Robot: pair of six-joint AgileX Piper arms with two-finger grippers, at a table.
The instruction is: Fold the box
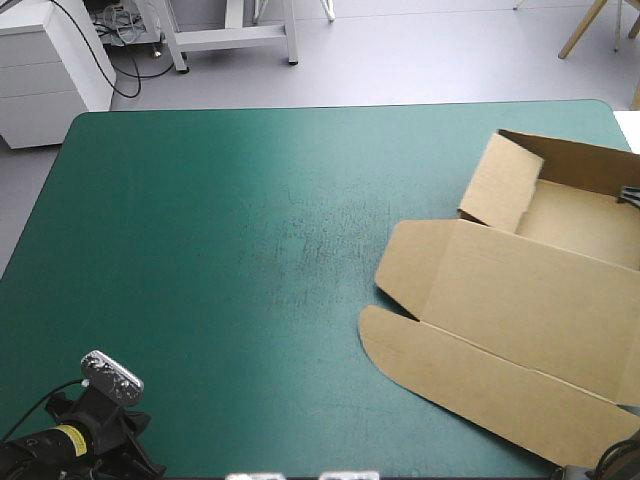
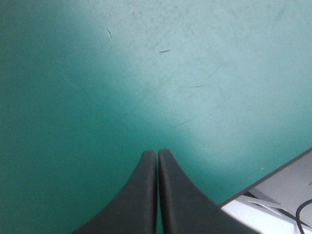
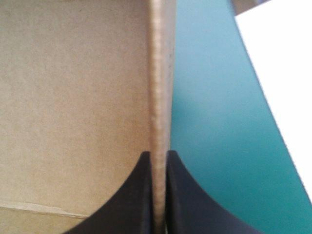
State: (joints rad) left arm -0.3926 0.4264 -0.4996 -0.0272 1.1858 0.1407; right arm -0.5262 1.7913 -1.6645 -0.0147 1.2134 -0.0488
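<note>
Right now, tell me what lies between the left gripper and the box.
Only bare teal-green cover: the high view shows nothing on the stretch from the left gripper to the box.

A: Lettering, labels, numbers?
B: None legible. Plain board on the box (image 1: 520, 300), and the teal-green cover (image 1: 220, 250) is scuffed but unlettered. Anything finer is possibly too small to tell from here.

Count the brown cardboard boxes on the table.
1: the brown cardboard box at the right side of the teal-green table, a wall pinched by the right gripper. None seems hidden.
</note>
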